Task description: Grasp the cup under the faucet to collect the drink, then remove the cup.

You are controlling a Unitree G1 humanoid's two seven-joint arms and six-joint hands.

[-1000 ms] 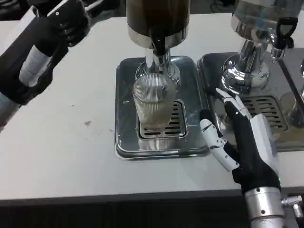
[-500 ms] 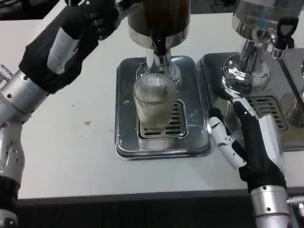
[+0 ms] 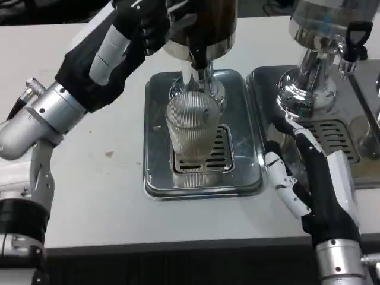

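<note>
A ribbed clear cup (image 3: 190, 132) stands upright on the grille of the steel drip tray (image 3: 157, 119), directly below the black faucet (image 3: 199, 57) of the dark drink dispenser (image 3: 202, 21). My left hand (image 3: 144, 22) is raised at the dispenser's left side, close to its steel rim, black fingers spread; whether it touches anything is unclear. My right hand (image 3: 304, 172) is held low above the table just right of the tray, fingers spread and pointing forward, holding nothing, a short gap from the cup.
A second dispenser (image 3: 320, 41) with a black tap lever (image 3: 358, 34) stands at the right on its own drip tray (image 3: 341, 139), right behind my right hand. A small brown spot (image 3: 109, 154) marks the table left of the tray.
My left arm has swung rightward, bringing the hand next to the dispenser. My right hand has slid slightly right and back, away from the tray. The cup has not moved.
</note>
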